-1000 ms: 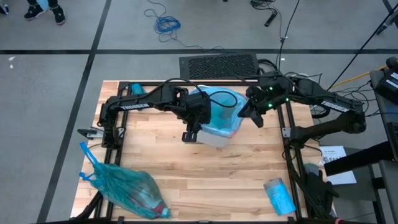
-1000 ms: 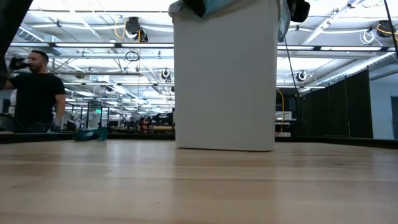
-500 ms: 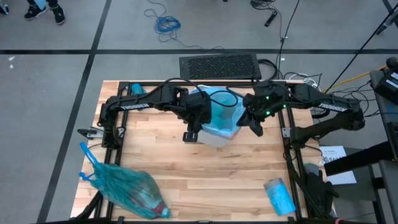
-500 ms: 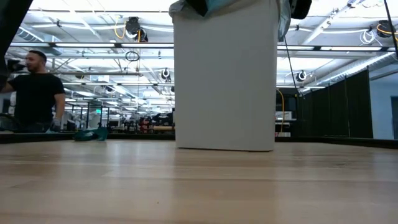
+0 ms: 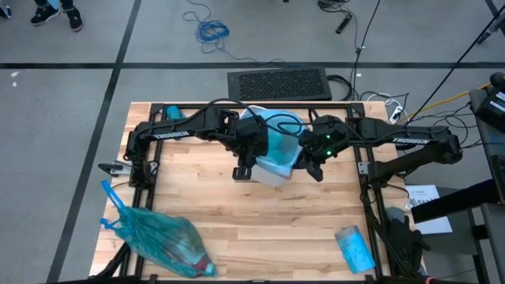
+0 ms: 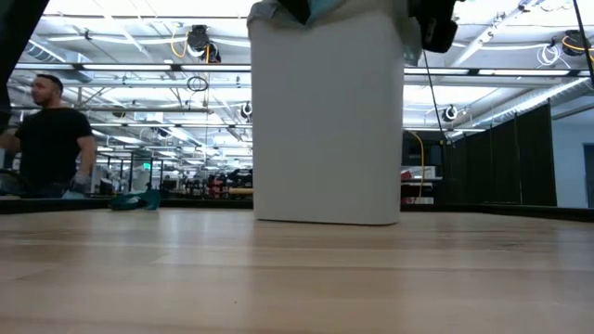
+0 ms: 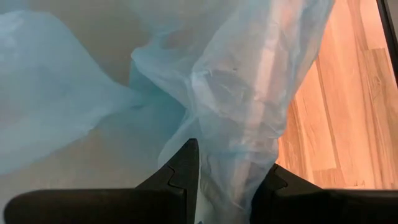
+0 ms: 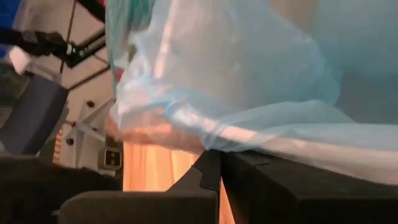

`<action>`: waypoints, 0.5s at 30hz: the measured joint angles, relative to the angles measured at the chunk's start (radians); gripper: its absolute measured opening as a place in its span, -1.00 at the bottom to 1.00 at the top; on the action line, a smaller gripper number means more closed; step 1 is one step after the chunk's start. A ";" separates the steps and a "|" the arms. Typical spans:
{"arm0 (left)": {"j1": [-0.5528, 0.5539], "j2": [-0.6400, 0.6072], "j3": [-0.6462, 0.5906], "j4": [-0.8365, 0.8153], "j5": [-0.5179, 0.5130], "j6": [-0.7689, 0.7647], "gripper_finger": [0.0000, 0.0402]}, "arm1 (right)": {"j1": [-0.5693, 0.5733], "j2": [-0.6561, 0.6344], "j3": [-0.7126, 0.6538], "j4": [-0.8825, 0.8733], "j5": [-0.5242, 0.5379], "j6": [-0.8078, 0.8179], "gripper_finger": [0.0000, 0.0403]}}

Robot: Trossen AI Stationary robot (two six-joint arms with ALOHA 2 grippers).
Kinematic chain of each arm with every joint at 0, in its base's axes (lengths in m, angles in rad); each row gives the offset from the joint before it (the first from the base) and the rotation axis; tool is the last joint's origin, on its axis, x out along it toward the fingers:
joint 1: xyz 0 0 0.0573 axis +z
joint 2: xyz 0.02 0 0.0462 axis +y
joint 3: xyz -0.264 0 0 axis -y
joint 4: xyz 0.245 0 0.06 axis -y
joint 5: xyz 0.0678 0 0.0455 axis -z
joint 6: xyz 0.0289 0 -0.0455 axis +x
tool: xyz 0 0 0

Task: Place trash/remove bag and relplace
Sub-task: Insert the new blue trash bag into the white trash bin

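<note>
I'm seeing even, bright overhead light from the ceiling strips [image 6: 130, 42]; the tabletop [image 6: 297, 278] is blurring close to the low camera, and shadows are staying soft.

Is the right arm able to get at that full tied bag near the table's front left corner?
Probably not: the full bag lies on the far side, past the bin and left arm.
</note>
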 joint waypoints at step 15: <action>0.001 -0.012 0.000 -0.005 -0.026 -0.006 -0.56 | -0.001 -0.008 -0.016 0.035 0.045 0.014 -1.00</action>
